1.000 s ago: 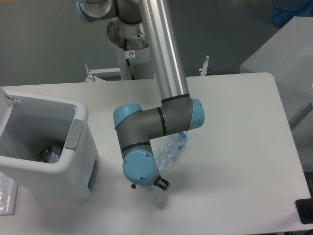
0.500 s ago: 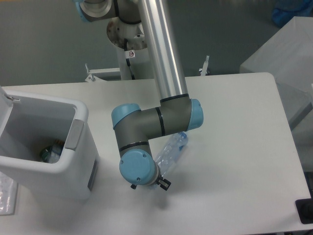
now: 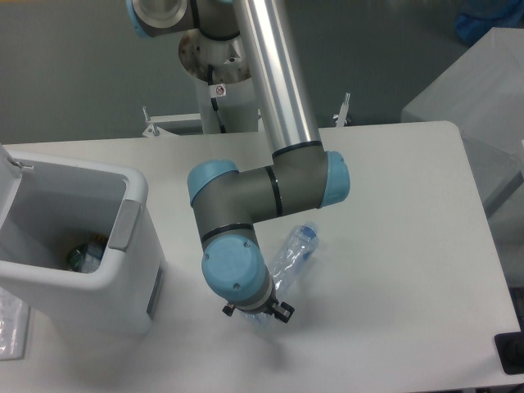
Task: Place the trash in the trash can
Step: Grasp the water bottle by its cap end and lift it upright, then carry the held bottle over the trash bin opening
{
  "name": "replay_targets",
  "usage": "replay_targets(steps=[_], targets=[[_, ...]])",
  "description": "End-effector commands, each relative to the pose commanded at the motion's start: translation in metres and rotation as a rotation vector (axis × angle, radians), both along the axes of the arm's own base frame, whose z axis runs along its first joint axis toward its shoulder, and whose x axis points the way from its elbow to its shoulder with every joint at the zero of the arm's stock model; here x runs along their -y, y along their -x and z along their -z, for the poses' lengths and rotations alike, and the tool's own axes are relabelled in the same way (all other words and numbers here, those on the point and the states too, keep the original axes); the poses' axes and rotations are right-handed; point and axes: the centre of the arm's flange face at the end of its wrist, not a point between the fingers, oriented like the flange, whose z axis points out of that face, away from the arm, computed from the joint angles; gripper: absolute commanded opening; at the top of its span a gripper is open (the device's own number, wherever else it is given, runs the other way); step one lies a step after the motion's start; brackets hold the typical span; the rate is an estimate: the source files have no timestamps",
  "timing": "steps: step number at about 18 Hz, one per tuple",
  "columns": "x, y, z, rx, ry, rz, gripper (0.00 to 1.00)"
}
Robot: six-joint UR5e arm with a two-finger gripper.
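While the hand [image 3: 260, 311], its grip mostly hidden, holds the bottle [image 3: 291, 255] up off the bench [image 3: 393, 246], pickup is underway; next, carry left to the bin [image 3: 123, 270].

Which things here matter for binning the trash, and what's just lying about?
Job:
- plastic bottle, blue-capped, held in the gripper, off the table
- trash can, open, some rubbish already inside
- gripper, hidden behind the wrist; only jaw tips visible

Lying about:
- clear plastic packet at the left edge
- dark object at the lower right corner
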Motion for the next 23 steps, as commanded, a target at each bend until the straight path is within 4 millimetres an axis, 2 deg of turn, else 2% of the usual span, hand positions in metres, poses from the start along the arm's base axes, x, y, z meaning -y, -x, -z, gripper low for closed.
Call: replay_targets(steps=[4, 9, 11, 15, 19, 21, 23], targets=[[0.017, 0.022, -0.067, 0.014, -0.204, -0.044, 0.48], [0.042, 0.046, -0.151, 0.043, -0.574, -0.124, 0.48], [0.045, 0.043, -0.178, 0.041, -0.674, -0.150, 0.48], [0.048, 0.028, -0.218, 0.098, -0.810, -0.147, 0.48], [0.053, 0.024, -0.251, 0.280, -0.963, -0.162, 0.48], [0.064, 0.010, -0.280, 0.320, -1.024, -0.135, 0.48], [0.064, -0.001, -0.289, 0.379, -1.062, -0.102, 0.48]])
